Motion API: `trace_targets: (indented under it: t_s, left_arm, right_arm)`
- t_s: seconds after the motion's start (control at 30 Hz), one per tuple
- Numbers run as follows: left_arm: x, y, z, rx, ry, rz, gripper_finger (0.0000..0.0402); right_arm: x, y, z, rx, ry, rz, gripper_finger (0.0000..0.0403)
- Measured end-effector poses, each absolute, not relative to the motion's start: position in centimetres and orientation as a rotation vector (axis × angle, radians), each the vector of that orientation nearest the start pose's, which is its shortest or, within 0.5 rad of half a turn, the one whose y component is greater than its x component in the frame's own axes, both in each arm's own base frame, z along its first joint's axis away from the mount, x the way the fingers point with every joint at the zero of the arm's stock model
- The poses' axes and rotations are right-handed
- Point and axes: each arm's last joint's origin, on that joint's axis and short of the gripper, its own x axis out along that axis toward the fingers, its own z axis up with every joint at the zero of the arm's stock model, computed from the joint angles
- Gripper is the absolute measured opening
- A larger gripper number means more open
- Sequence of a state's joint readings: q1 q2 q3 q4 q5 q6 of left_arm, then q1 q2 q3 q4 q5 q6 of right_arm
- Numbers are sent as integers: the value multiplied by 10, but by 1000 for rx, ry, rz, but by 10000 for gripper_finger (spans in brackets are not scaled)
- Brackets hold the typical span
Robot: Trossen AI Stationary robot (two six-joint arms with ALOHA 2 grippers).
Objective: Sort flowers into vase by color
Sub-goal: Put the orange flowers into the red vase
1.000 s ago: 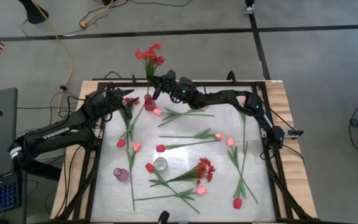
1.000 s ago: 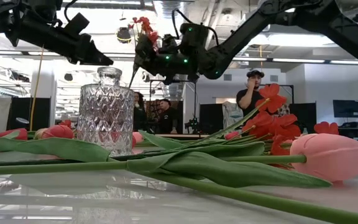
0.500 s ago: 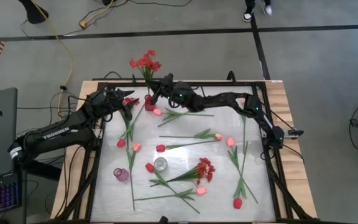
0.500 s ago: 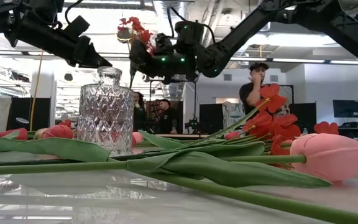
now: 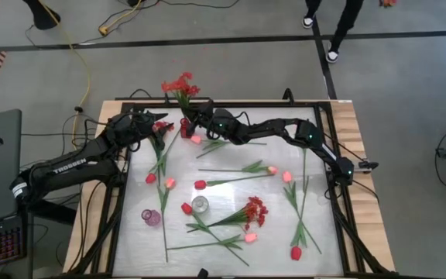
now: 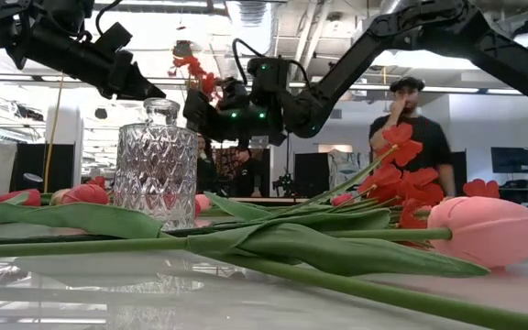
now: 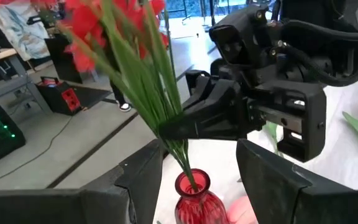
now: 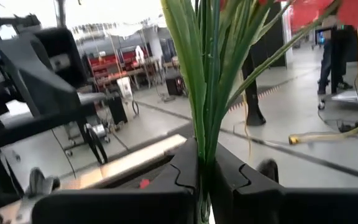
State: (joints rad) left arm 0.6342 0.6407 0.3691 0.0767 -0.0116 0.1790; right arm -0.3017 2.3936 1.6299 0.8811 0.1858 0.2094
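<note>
Right gripper (image 7: 166, 129): my fingers are clamped on the stems of the red blossom spray (image 5: 178, 85), at about 11 o'clock on the table in the high view.
Spray: stem ends sit in the mouth of the red vase (image 7: 193, 200); the blossoms lean outward past the table's far edge.
Left gripper (image 5: 155, 126): my fingers stand wide apart, short of the red vase, gripping nothing.
Other flowers: red and pink tulips (image 5: 221, 181) lie scattered on the table, unsorted.
Risk: I judge that letting go with the stems this shallow and tilted could tip the narrow vase or let the spray flop out.
</note>
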Motion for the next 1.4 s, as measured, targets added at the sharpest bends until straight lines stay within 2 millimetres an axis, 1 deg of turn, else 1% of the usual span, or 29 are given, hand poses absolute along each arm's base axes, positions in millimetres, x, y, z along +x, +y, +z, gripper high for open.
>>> trace_targets:
  t_s: [0.17,0.33,0.43,0.53,0.6,0.7,0.8,0.93,1.03,1.13,1.2,1.27,1.33,1.4]
  left_arm:
    - [125,92,235,122,249,623,195]
    - [125,92,235,122,249,623,195]
    - [125,92,235,121,249,623,195]
    - [125,92,235,121,248,623,195]
    - [125,92,235,121,248,622,195]
    - [125,92,234,120,251,620,195]
    - [125,92,234,122,259,619,195]
    - [125,92,233,124,265,618,195]
    - [125,92,233,113,268,619,195]
    - [124,91,231,71,301,619,195]
    - [123,91,235,15,325,637,195]
    - [121,92,241,-90,313,708,195]
    - [118,93,245,-213,319,814,195]
    - [113,93,244,-278,349,922,195]
  right_arm:
    - [503,-161,165,200,-133,-474,59]
    - [503,-161,165,158,-122,-473,90]
    - [503,-161,166,132,-113,-475,123]
    - [502,-161,168,107,-102,-476,167]
    - [502,-160,169,103,-52,-479,198]
    - [499,-160,177,106,42,-484,244]
    - [494,-157,190,99,128,-484,278]
    - [485,-151,213,60,219,-447,305]
    - [477,-141,232,35,293,-427,312]
    - [463,-131,252,53,379,-395,313]
    - [451,-123,267,79,447,-363,313]
    - [440,-116,280,94,498,-342,312]
    - [427,-109,290,99,567,-328,310]
    - [416,-102,298,99,601,-320,308]
